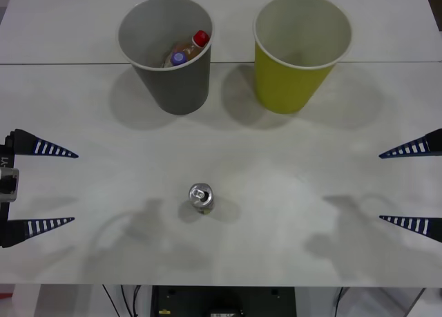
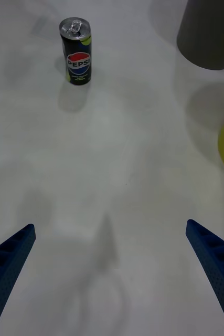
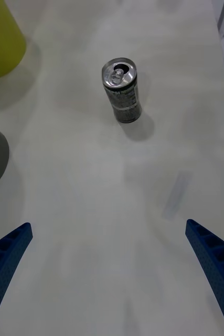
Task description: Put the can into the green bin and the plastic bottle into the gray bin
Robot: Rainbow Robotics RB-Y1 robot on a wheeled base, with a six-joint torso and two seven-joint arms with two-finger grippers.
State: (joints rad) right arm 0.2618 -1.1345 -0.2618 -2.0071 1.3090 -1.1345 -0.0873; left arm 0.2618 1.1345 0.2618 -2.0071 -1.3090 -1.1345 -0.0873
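1. Table (image 1: pixel 290 193): white, with a seam running across under the two bins.
2. Can (image 1: pixel 201 198): stood upright near the front edge, well apart from both bins, with open surface all round.
3. Gray bin (image 1: pixel 173 82): two bottles (image 1: pixel 190 49) are held inside; the green bin (image 1: pixel 293 79) is set beside it.
4. Left gripper (image 1: pixel 41 186) and right gripper (image 1: pixel 411 186): held spread wide at the table's sides, nothing grasped.

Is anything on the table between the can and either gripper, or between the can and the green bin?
Nothing visible. The can stands alone on bare table between the open left gripper and right gripper, with bare table up to the green bin.
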